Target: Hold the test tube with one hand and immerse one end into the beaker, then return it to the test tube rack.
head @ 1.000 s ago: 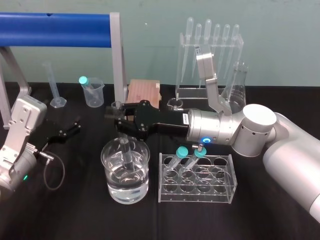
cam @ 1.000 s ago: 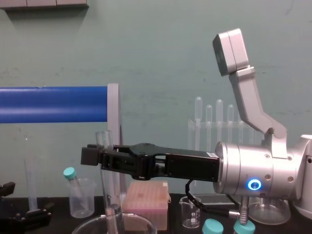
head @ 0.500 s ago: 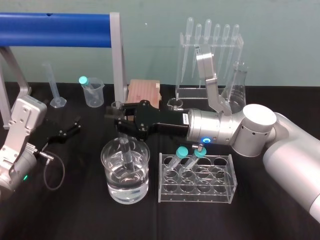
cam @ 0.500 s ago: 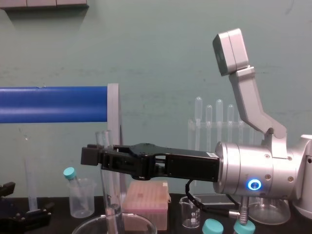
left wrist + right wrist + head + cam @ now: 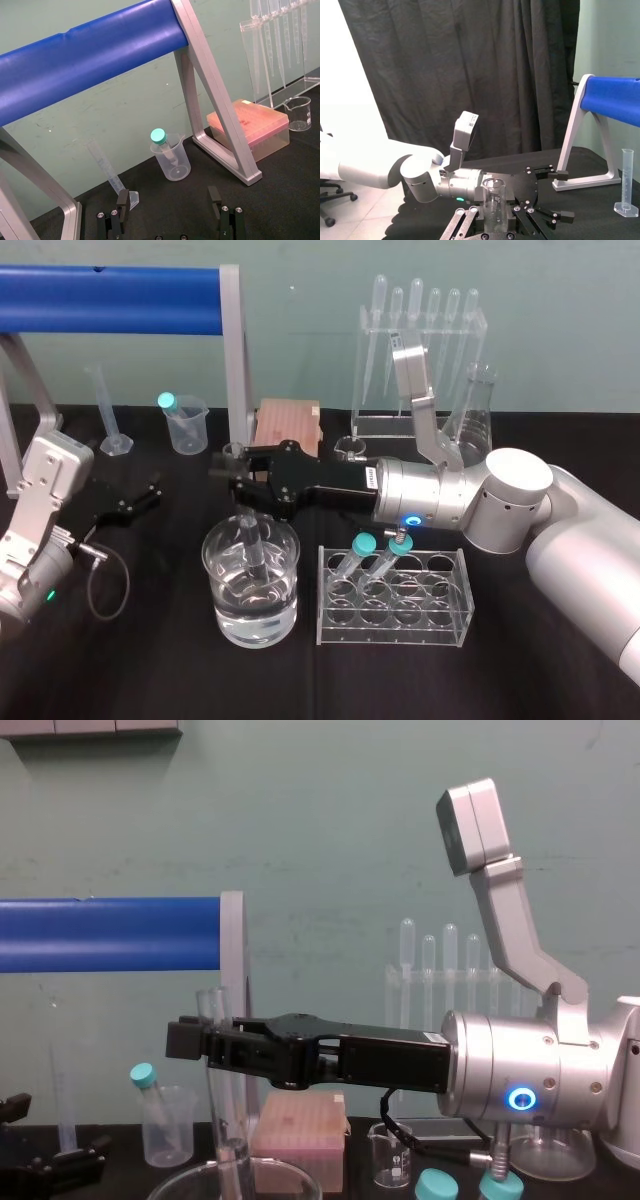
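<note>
Tabletop (image 5: 150, 660) carries beaker (image 5: 285, 610), rack (image 5: 395, 627) just right of it. Right hand (image 5: 236, 478) above beaker, clamped on tube (image 5: 252, 545). Left hand (image 5: 133, 500) at left, low, fingers wide apart. Head view shows tube's lower end in beaker's liquid; chest view shows tube upright, rim above fingers. Nothing moved since half second ago.

A pink box (image 5: 288, 423) beside the blue frame (image 5: 110, 287); pipettes (image 5: 415, 315) farther right.
</note>
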